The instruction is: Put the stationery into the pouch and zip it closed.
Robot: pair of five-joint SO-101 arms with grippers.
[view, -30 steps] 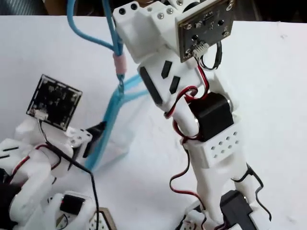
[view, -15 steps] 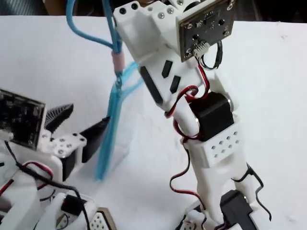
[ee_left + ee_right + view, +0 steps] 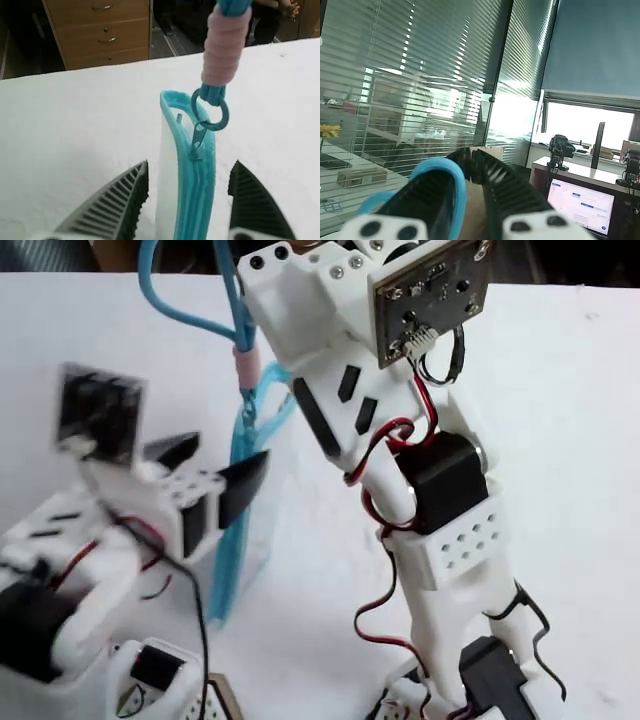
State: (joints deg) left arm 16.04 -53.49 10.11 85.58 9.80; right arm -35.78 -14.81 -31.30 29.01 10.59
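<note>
My left arm has swung up from low beside the pouch (image 3: 240,540). My left claw (image 3: 225,455), jaws apart, now straddles it upright on the table (image 3: 560,440). My right claw (image 3: 472,157) is clamped on the strap (image 3: 240,330), so I judge I can brace the pouch for zipping.

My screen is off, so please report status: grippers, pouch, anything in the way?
Left gripper open, astride the pouch. Right gripper shut on the blue cord. Pouch upright on edge. No obstacle seen.

surface: white table (image 3: 560,390) | on it: clear blue-edged pouch (image 3: 250,550), standing upright
</note>
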